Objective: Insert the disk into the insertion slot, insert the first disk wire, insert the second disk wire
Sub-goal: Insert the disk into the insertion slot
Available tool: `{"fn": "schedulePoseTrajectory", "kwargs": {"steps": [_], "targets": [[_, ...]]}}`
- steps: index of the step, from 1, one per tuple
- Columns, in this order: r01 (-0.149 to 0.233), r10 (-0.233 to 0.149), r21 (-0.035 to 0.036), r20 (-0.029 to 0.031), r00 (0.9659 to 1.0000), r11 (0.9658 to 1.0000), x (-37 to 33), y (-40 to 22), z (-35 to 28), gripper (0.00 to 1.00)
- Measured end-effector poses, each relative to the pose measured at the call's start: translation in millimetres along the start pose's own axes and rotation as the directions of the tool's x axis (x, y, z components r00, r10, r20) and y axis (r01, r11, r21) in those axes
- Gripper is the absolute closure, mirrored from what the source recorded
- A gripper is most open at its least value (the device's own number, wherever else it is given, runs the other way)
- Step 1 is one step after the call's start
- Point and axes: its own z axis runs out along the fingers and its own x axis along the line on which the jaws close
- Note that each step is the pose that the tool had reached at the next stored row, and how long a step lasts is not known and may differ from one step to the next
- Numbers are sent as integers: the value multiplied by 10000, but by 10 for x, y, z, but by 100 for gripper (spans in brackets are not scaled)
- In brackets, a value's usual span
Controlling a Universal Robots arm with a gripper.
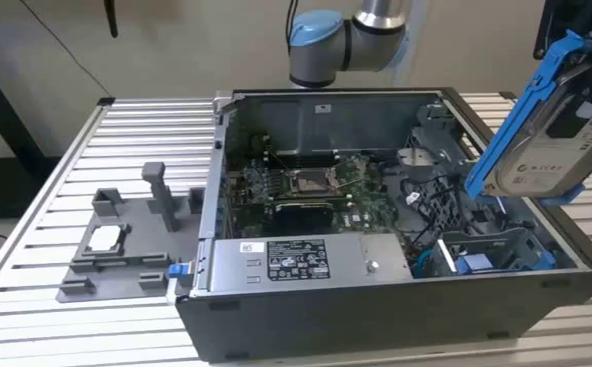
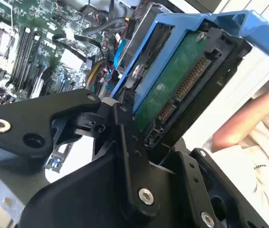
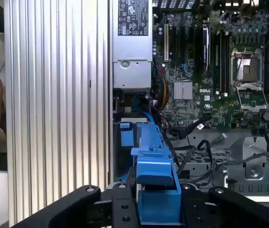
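- Clearly, the gripper (image 3: pixel 156 197) is clamped narrow on one disk (image 1: pixel 556 145). Its black fingers (image 3: pixel 120 202) pinch the blue frame from both sides in the first wrist view.
- That disk hangs tilted in the air above the computer case (image 1: pixel 378 321), over the case's edge on the exterior view's right. It is well apart from the insertion slot (image 1: pixel 495 246) below it, and nothing is seated yet.
- One case stands open on the tabletop (image 1: pixel 30 252), toward the edge on the exterior view's right. One power supply (image 1: pixel 296 264) lies along its near wall, and the slot sits at the near corner beside that.
- Loose wires (image 3: pixel 196 142) lie just beside the slot. I cannot count them exactly, but there are several, black and blue.
- Risk, as I judge it: with the disk this tilted, a frame corner could catch the slot's metal rim and jam.
- Risk: a wire straying across the opening could be pinched or pushed under the disk.
- Risk: the hold is on plastic only, so a knock could twist the disk in the fingers.
- One forearm of a person (image 2: pixel 253 118) is near the table's side, and it could be struck.
- One grey fixture (image 1: pixel 122 252) rests by the tabletop's edge on the exterior view's left.
- One circuit board (image 1: pixel 307 191) lies farther in, and one robot arm (image 1: pixel 337 38) rises behind.
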Motion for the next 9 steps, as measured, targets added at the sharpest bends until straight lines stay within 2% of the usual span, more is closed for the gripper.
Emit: {"fn": "schedulePoseTrajectory", "kwargs": {"steps": [9], "targets": [[0,0,0,0,10000,10000,0,0,0,67]]}}
